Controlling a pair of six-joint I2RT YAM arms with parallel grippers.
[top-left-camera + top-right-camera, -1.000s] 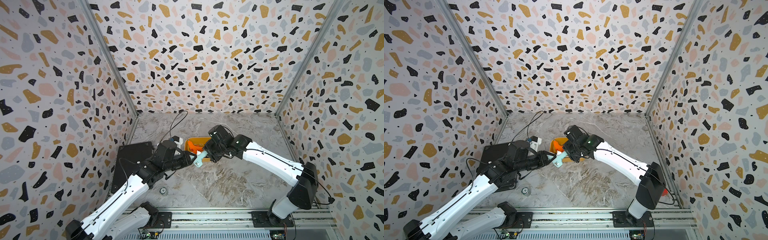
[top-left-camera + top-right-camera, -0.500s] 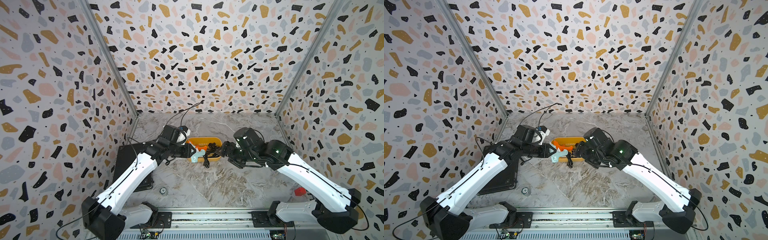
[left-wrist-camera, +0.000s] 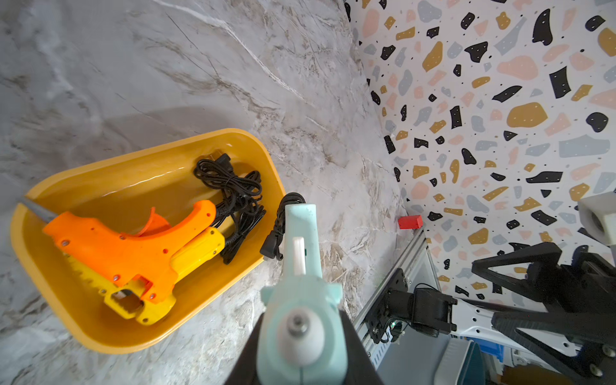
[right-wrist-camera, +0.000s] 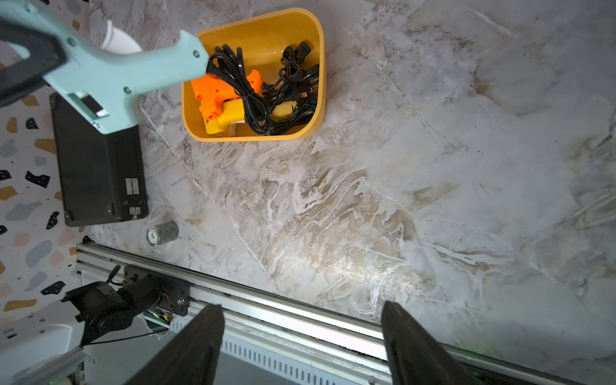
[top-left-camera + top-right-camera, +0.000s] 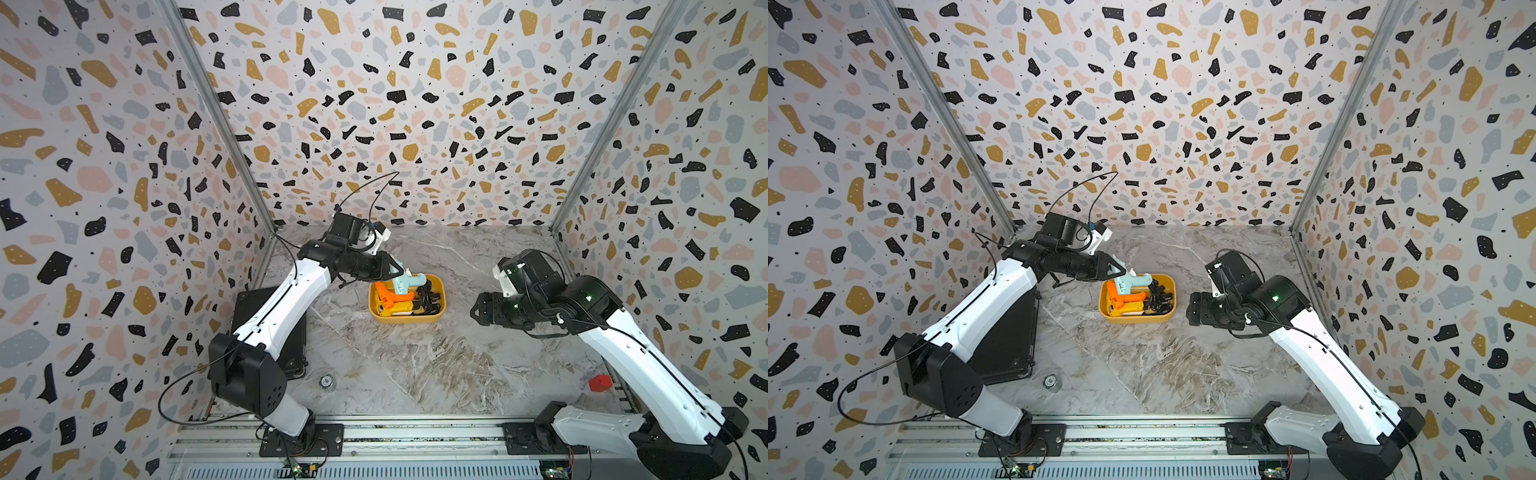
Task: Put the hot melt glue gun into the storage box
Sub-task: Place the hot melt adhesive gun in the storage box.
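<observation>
Placing step: left tool [image 5: 397, 272] grips pale-blue glue gun [image 5: 411, 282] above storage box [image 5: 405, 321] edge, right tool [image 5: 475, 311] wide, empty; next probably lower inward, release.

Glossy, smooth inside: rounded yellow-orange plastic storage box [image 3: 140, 173]. Matt, smooth: pale teal plastic hot melt glue gun [image 4: 110, 71], orange plastic glue gun [image 3: 110, 246]. Smooth, faint sheen: marble-pattern desk [image 4: 400, 166]. Matt, finely textured: flat black case [image 4: 96, 173]. Brushed metal: silver frame rail [image 4: 300, 310].

Bright, even light; warped picture edges
</observation>
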